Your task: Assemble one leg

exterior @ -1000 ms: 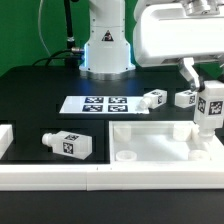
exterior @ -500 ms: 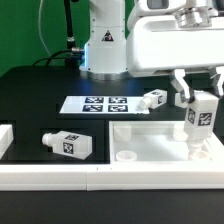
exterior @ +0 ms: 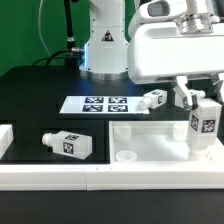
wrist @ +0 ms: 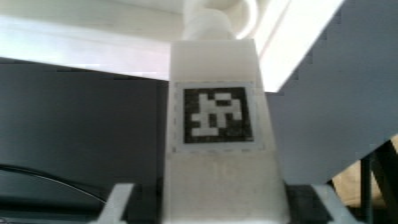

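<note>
My gripper point(exterior: 203, 100) is shut on a white tagged leg point(exterior: 203, 127) and holds it upright over the right end of the large flat white panel point(exterior: 150, 140). The leg's lower end is at or just above the panel's right corner; I cannot tell whether it touches. In the wrist view the same leg point(wrist: 217, 110) fills the middle, its tag facing the camera, a finger on either side. A second leg point(exterior: 70, 146) lies on its side on the black table at the exterior view's left. Two more legs point(exterior: 154, 99) point(exterior: 184, 98) lie behind the panel.
The marker board point(exterior: 96, 104) lies flat in the middle of the table, in front of the robot base point(exterior: 105, 50). A white rail point(exterior: 60, 178) runs along the front edge, with a raised white block point(exterior: 5, 138) at the far left. A round socket point(exterior: 127, 157) shows in the panel's front left corner.
The gripper and its leg have moved down a little and toward the exterior view's left, over the panel's right corner. The other legs have not moved.
</note>
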`<state>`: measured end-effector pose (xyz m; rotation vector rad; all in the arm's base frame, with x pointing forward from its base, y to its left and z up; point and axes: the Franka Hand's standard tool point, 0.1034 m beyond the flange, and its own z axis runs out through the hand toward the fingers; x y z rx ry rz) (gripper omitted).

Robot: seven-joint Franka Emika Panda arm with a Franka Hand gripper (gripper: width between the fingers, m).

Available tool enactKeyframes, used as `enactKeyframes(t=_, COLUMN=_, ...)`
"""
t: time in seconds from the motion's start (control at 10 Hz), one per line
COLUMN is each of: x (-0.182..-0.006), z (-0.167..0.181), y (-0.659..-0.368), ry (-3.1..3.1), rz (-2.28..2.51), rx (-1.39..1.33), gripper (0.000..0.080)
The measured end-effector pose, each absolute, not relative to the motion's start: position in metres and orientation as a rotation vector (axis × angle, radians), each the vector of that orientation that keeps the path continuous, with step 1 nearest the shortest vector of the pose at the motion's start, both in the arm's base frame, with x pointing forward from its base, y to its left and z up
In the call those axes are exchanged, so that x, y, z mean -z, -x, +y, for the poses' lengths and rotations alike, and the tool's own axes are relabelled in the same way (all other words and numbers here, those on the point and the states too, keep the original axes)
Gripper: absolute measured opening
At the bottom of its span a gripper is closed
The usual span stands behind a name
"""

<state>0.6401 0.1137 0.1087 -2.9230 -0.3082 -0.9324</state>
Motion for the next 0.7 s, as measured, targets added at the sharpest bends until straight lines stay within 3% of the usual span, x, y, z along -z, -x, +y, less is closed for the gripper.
enactKeyframes(t=0.7, x=-0.1113, z=0.1149, y=-0.6367, ry=2.919, rz=-0.318, rx=0.945, gripper=0.0285)
